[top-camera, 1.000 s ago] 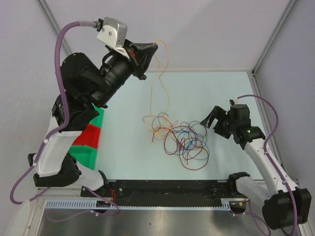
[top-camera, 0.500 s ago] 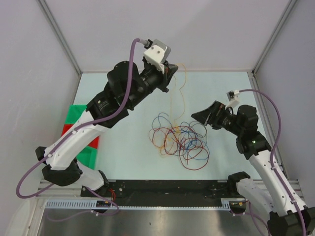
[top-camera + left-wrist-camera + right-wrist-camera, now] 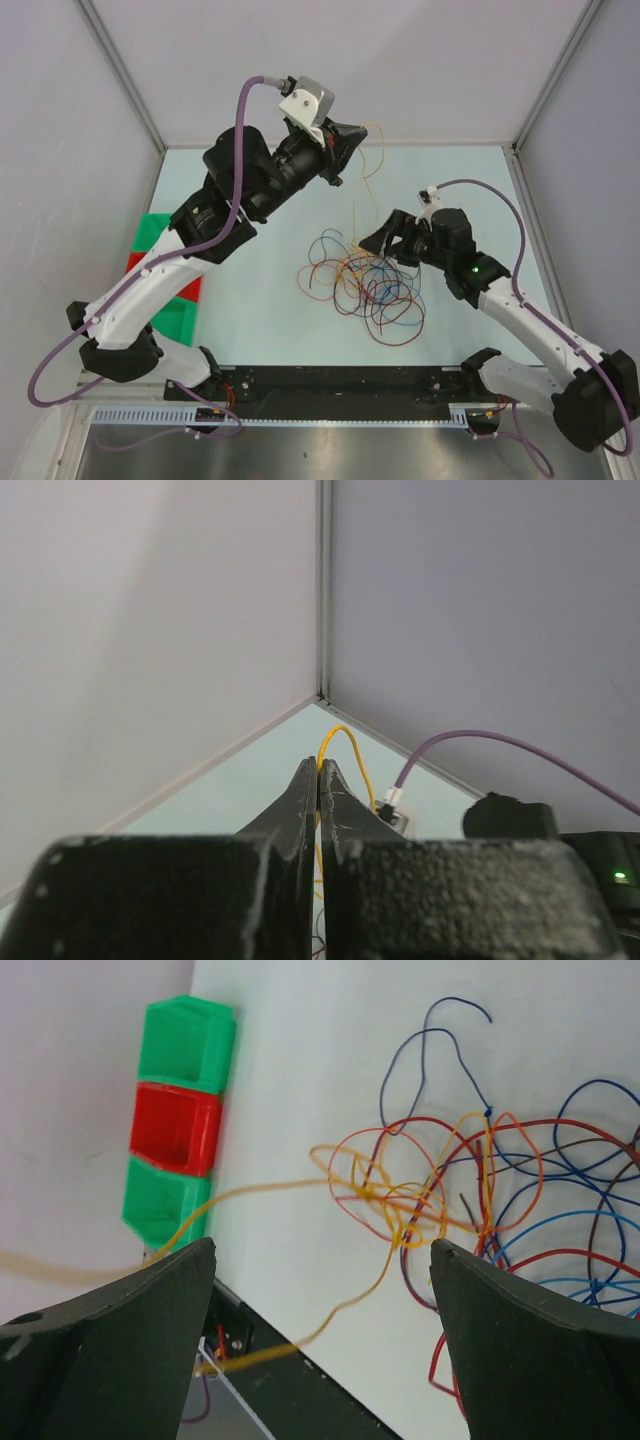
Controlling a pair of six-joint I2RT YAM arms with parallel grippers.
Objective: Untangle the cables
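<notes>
My left tool (image 3: 352, 138) is clenched on a yellow cable (image 3: 366, 180), raised over the middle of the table's back part. My right tool (image 3: 375, 243) is spread wide, holding nothing, above the cables (image 3: 365, 285), which lie tangled on the pale green tabletop (image 3: 250, 290). Green and red bins (image 3: 180, 1110) sit at its left edge.

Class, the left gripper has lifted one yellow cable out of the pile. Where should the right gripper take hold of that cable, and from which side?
Grip the yellow cable on its free hanging span, between the shut left gripper and the tangled pile. There it runs alone, clear of other strands. The open right gripper probably does best coming from the right, jaws either side of the strand.
</notes>
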